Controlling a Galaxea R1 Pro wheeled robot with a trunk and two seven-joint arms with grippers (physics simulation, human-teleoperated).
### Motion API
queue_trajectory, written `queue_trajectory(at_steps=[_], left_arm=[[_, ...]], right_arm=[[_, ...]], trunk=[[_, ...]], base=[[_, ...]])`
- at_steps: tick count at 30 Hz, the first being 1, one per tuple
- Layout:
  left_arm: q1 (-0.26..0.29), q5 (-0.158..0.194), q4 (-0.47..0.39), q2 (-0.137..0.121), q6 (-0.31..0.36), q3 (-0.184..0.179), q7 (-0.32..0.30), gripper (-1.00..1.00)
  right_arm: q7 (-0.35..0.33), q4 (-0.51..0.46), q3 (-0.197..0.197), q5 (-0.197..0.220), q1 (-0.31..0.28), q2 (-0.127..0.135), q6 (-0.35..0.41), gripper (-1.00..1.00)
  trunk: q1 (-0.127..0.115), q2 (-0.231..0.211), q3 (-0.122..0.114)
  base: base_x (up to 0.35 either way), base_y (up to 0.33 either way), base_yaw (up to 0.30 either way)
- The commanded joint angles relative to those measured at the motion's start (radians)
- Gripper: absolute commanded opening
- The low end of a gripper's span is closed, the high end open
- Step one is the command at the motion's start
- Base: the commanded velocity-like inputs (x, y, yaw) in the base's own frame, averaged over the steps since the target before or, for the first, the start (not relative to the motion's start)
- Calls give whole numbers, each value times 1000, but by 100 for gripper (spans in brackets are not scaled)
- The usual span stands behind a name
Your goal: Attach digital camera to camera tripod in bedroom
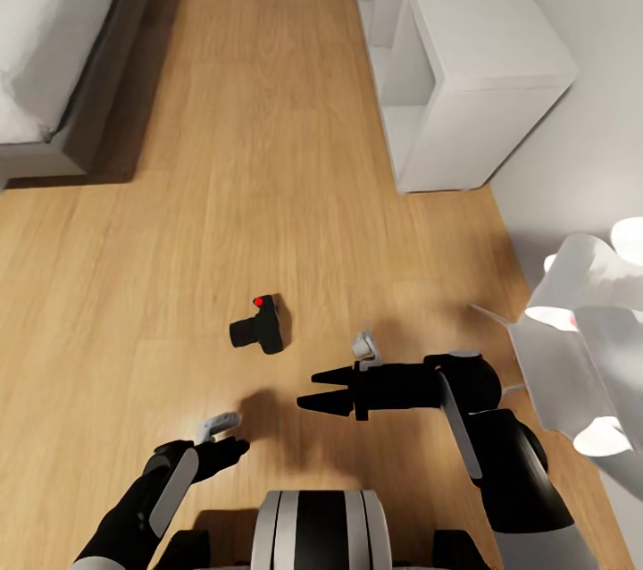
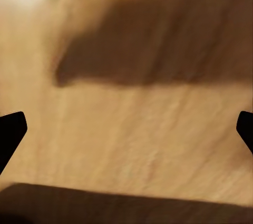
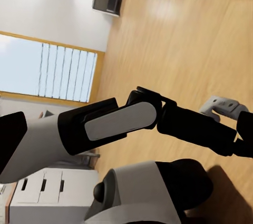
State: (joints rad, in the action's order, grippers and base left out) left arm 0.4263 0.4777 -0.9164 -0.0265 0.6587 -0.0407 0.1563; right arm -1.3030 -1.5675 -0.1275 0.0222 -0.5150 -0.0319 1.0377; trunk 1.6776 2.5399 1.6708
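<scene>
head view: right end effector (image 1: 314,389) parted, holding nothing.

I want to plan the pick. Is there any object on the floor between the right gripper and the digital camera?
Nothing visible. In the head view, only bare wood floor lies between the right gripper and the digital camera. Its fingers are parted and point toward the robot's left, nearer to the robot than the camera.

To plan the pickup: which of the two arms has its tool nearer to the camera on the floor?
The right tool: its open fingers point toward the camera, while the left tool sits lower, farther back.
</scene>
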Motion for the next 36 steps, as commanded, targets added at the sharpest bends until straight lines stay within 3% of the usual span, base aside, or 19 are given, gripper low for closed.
queue_trajectory(at_steps=[1,13,26,36], left_arm=[[0,10,-3,-1,2,-4,9,100],[0,11,-15,-1,2,-4,9,100],[0,12,-171,-2,4,1,7,100],[0,12,-205,-1,4,-3,6,100]], right_arm=[[-1,0,0,2,0,0,10,100],[-2,0,0,2,0,-1,10,100],[-4,0,1,2,0,-1,10,100],[-4,0,2,2,0,0,10,100]], trunk=[[0,0,5],[6,3,51],[6,3,51],[6,3,51]], base=[[0,0,0],[0,0,0],[0,0,0],[0,0,0]])
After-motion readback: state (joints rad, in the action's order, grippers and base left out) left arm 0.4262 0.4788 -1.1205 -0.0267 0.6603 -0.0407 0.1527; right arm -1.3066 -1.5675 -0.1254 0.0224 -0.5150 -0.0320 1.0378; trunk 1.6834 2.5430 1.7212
